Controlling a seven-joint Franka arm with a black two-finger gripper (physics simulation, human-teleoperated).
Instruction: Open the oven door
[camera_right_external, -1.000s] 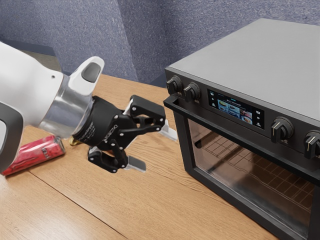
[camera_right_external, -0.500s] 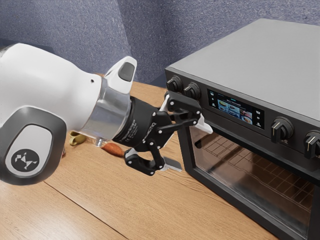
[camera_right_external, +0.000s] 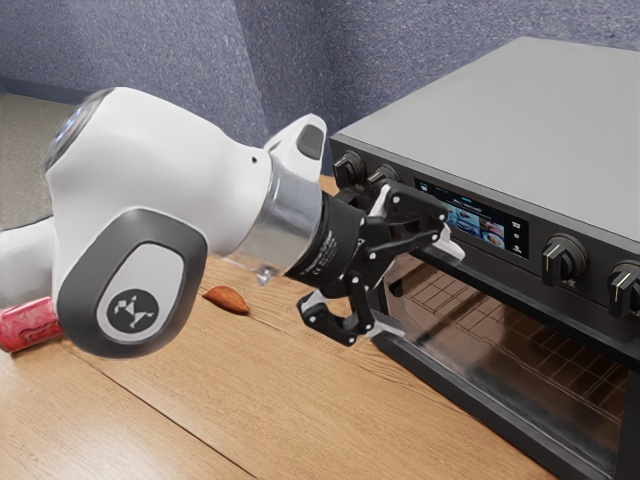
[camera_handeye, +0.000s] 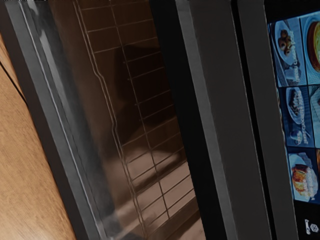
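In the exterior view my gripper is open in front of the oven. Its upper finger overlaps the handle bar near the display, and its lower finger stands before the glass, below the bar. Whether either finger touches the oven, I cannot tell. The oven door is closed. My wrist view faces the front closely: the door's glass with rack wires behind it, the dark handle bar beside it, and the display past that. Part of the handle is hidden behind the gripper.
Control knobs line the oven's upper front. A red can lies at the exterior view's left, partly behind the arm. A small orange-brown item lies on the wooden table below the hand.
My hand has moved toward the exterior view's right, from beside the oven's corner to in front of the handle and glass. The gripper has stayed open and the door has not moved.
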